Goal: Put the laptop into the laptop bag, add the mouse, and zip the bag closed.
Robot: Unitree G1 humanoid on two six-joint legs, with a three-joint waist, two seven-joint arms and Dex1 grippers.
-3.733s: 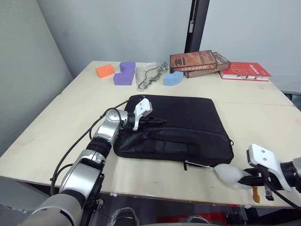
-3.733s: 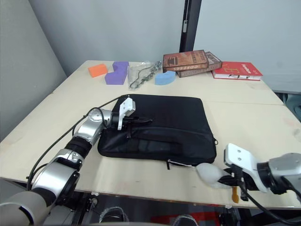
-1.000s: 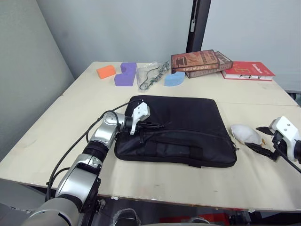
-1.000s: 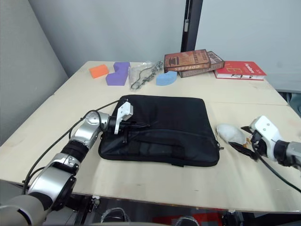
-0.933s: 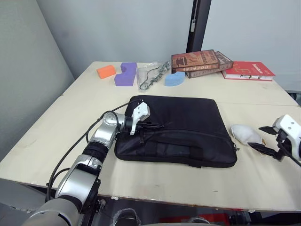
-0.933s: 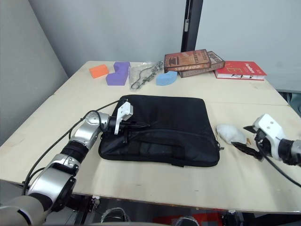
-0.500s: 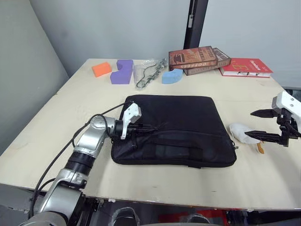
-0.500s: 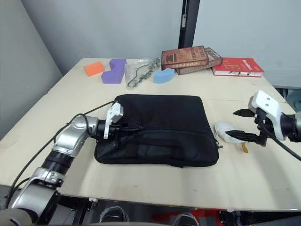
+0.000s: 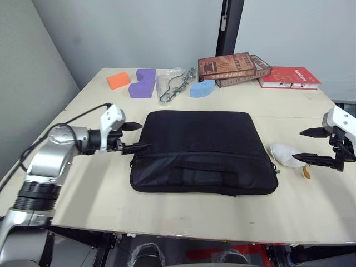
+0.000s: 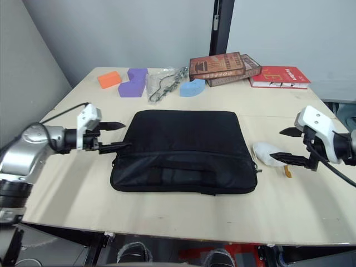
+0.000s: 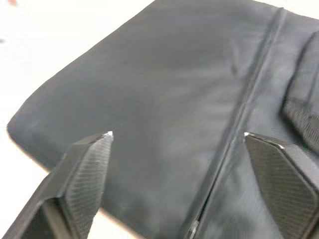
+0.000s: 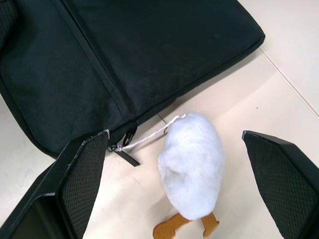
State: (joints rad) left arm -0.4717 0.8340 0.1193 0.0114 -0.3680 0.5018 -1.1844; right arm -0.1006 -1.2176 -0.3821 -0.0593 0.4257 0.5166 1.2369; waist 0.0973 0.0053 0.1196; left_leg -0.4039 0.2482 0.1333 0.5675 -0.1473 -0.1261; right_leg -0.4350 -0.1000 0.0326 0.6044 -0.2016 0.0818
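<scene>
The black laptop bag (image 9: 200, 147) lies flat mid-table, its zipper line running along the top face. My left gripper (image 9: 135, 137) stands open just off the bag's left end, fingers (image 11: 84, 169) pointing at the fabric without touching it. My right gripper (image 9: 305, 146) is open to the right of the bag. A puffy white lump with an orange tip (image 12: 192, 164) rests on the table by its fingertips, tied by a white string to the zipper pull (image 12: 130, 135) at the bag's right corner. The laptop and the mouse are out of view.
Along the table's far edge lie an orange block (image 9: 117, 80), a purple block (image 9: 142, 84), a chain in a clear bag (image 9: 175, 86), a blue piece (image 9: 201, 89), stacked brown books (image 9: 233, 65) and a red book (image 9: 289, 78). A dark pole (image 9: 228, 28) rises behind.
My left gripper has opened, let go of the bag's left end and drawn back leftward off it. The right gripper, open beside the white lump, opened and rose clearly.
</scene>
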